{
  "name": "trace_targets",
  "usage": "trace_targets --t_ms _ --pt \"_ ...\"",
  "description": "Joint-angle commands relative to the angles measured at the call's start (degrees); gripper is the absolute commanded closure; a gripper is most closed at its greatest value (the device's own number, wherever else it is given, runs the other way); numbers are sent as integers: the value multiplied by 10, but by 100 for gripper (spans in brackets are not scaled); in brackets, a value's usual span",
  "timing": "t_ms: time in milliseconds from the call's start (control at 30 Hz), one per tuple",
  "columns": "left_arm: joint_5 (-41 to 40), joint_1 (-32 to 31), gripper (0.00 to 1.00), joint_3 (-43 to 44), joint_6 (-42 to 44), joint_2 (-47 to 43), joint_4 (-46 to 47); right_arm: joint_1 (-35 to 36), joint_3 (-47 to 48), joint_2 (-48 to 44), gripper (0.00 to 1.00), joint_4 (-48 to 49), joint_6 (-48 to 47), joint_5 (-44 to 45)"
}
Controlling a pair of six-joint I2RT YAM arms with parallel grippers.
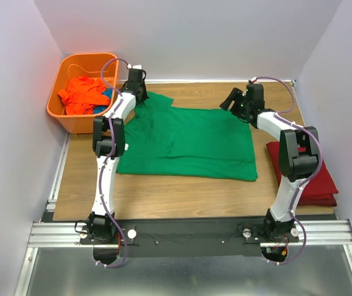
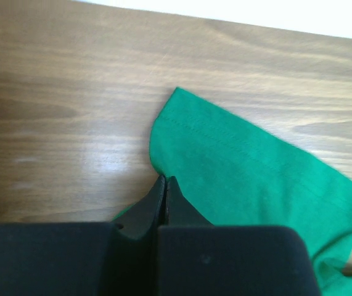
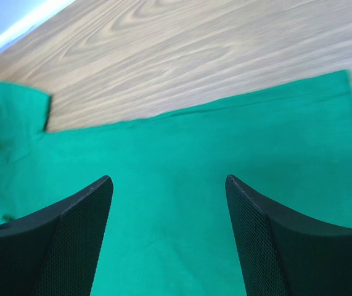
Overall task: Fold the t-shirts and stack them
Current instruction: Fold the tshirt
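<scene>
While the green t-shirt (image 1: 188, 142) lies spread flat on the counter (image 1: 163, 191), the first fold seems to be in hand. The left fingers (image 2: 164, 185) are pressed together at its far-left sleeve edge, apparently pinching cloth. The right fingers (image 1: 232, 100) hover wide apart and empty above the far-right edge, and likely need to descend and pinch next.

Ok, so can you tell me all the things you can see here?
green t-shirt: 1, bright green, spread flat mid-table
dark red t-shirt: 1, dark red, folded at the table's right edge
orange t-shirt: at least 1, orange, crumpled in the basket
blue cloth: 1, blue-green, also in the basket
basket: 1, orange, far left corner
table: 1, brown wood, under the shirts
left gripper: 1, black, shut on the green t-shirt's sleeve
right gripper: 1, black, open over the green t-shirt
</scene>
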Motion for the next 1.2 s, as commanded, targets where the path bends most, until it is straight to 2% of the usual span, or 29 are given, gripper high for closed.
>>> trace_targets --t_ms 0,400,600,933,1067,1100,1133,1167 --pt "40 -3 100 -12 -1 -59 70 -26 -13 -5 20 -11 12 51" --pt "155 -4 100 -32 3 -66 118 -81 5 31 21 -63 17 117" --pt "176 -6 100 -45 3 -64 126 -86 44 90 26 -87 16 138" --pt "183 -7 100 -52 3 -60 132 -86 117 154 29 -96 23 151" --pt "182 -7 100 -51 3 -58 132 -86 131 165 38 -100 31 141" --pt "182 -7 100 -51 3 -57 132 -87 133 167 43 -100 31 138" --pt "182 -7 100 -50 3 -57 132 -86 136 169 43 -100 33 129" --pt "182 -7 100 -50 3 -57 132 -86 139 174 49 -100 35 125"
